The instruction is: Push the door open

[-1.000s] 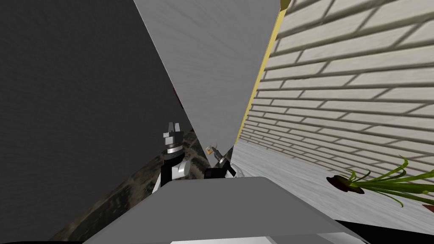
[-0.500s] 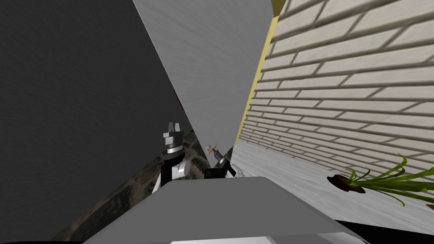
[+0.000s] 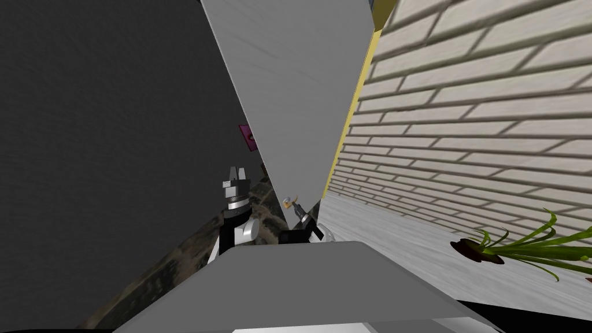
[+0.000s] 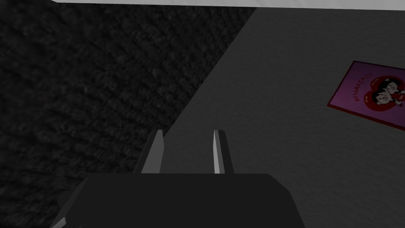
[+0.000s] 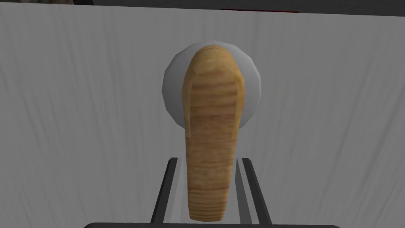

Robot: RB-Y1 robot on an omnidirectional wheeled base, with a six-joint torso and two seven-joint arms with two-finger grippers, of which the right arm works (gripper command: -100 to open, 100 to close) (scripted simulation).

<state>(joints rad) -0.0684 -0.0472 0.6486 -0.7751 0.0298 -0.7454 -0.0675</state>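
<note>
The right tool (image 5: 208, 160) has its open fingers either side of the wooden handle (image 5: 211, 118) of the grey door (image 3: 295, 87) just ahead, which seems only partly open, so most pushing remains; the left tool (image 4: 188, 132) is narrow and empty.

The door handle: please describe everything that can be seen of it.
The door handle is a lever with a rounded end, light brown with a wood-like grain. It sits on a round pale grey rosette on the grey door and points toward the right gripper, whose two fingers are open either side of its free end.
</note>
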